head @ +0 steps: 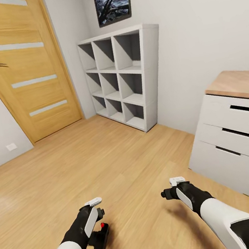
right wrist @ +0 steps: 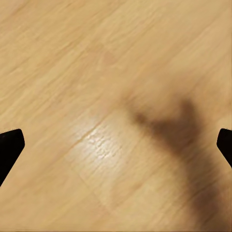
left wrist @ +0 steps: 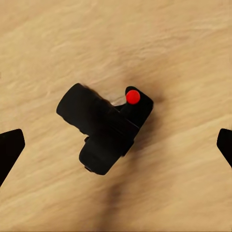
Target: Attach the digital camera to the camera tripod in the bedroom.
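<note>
Below my left gripper (head: pixel 95 221) the digital camera (left wrist: pixel 104 128) lies on the light wood floor (head: pixel 118 161), its red dot up; those jaws stand wide apart above it, holding nothing. My right gripper (head: pixel 173 189) hangs over bare boards, jaws spread and empty too. No writing is legible on the camera. Ahead stand a white cube shelf (head: pixel 123 78), a wooden door (head: pixel 23 68) and a drawer chest (head: pixel 234 131), cut off at the frame's edge.
</note>
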Available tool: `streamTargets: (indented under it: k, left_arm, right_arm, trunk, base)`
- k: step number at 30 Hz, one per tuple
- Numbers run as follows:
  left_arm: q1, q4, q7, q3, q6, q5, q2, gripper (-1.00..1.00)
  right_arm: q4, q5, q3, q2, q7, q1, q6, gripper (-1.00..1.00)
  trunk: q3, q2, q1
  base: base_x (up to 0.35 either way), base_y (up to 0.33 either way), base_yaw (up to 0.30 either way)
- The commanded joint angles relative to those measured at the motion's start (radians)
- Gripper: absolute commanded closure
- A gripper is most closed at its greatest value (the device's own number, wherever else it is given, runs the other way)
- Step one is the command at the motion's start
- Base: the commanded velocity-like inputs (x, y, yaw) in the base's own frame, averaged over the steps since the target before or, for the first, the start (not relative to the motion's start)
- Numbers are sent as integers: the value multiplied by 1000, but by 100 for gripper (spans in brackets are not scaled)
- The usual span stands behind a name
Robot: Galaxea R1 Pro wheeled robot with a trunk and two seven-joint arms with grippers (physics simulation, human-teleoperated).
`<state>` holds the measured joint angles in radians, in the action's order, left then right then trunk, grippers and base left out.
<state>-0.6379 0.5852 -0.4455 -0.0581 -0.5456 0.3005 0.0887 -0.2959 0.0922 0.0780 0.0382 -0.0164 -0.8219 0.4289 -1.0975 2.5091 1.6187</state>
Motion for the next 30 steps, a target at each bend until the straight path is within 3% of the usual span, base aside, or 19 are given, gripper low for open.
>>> streamTargets:
  k: [1,30]
  left_arm:
    - [0,2,-7,-2,-2,10,1,-100]
    - [0,4,-5,4,-1,8,0,-100]
  right_arm:
    - [-2,9,8,-1,1,0,5,-100]
    - [-3,9,8,-3,1,0,5,-100]
  trunk:
    - [-5,1,0]
    - [-117,7,13]
  base:
    - [0,0,0]
    - [0,0,0]
